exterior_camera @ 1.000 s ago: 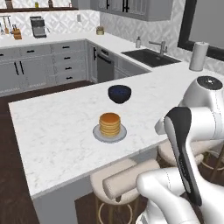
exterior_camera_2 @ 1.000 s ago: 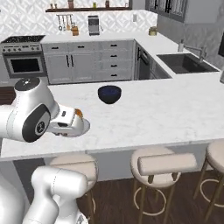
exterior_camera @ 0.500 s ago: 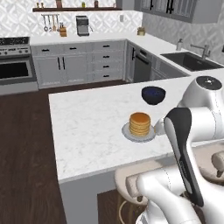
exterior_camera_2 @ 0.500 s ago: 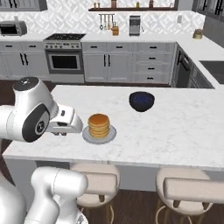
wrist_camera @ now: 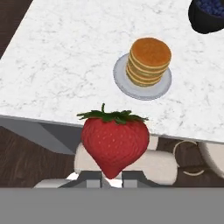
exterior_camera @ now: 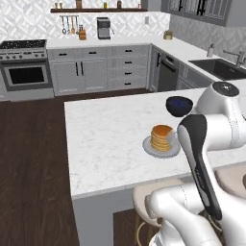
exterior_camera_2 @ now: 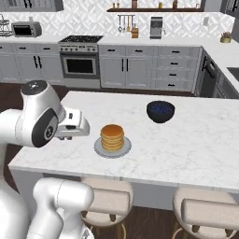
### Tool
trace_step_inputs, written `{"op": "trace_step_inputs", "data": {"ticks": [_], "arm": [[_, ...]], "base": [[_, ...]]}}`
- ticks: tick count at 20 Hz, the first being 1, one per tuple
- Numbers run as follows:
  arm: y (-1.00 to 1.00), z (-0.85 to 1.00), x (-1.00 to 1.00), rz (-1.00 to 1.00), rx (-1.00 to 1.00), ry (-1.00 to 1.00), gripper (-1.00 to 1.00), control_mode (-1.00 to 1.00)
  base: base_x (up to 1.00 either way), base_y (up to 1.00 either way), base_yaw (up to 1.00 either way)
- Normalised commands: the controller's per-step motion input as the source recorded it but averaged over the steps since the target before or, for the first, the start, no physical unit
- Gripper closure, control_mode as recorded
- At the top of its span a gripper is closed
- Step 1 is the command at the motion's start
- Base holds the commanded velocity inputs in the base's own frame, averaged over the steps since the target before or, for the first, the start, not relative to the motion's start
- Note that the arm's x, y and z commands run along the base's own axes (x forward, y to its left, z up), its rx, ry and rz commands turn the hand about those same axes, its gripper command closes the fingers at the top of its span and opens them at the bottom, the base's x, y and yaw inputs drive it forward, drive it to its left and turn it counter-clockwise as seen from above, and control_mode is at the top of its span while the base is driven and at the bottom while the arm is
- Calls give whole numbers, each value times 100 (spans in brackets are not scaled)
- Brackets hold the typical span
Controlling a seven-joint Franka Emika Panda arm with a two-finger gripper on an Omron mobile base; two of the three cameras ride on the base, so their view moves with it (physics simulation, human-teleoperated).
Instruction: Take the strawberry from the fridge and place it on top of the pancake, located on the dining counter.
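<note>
While the gripper (wrist_camera: 111, 175) pinches the strawberry (wrist_camera: 114, 142) at the bottom middle, the pancake (wrist_camera: 148, 61) sits above it on the counter (wrist_camera: 65, 65).

White Franka arm with dark joints is folded close over its base, elbow raised, forearm angled down and forward. Two-finger gripper (wrist_camera: 112, 174) sits low at the bottom of the hand view, its small grey fingertips (wrist_camera: 93, 176) nearly together, clamped on the pointed lower end of a bright red strawberry with green leafy cap (wrist_camera: 114, 141). The berry is held upright, cap uppermost in that view.
</note>
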Motion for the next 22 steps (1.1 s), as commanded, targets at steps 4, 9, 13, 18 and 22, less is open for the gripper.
{"op": "trace_step_inputs", "data": {"ticks": [4,9,13,18,22], "arm": [[-15,0,95,24,3,0,100,-100],[-25,-1,100,21,3,0,100,-100],[-42,-27,100,14,0,3,100,-100],[-48,-59,100,14,1,10,100,-100],[-39,-71,100,17,4,14,100,-100]], "base": [[0,0,0],[0,0,0],[0,0,0],[0,0,0],[0,0,0]]}}
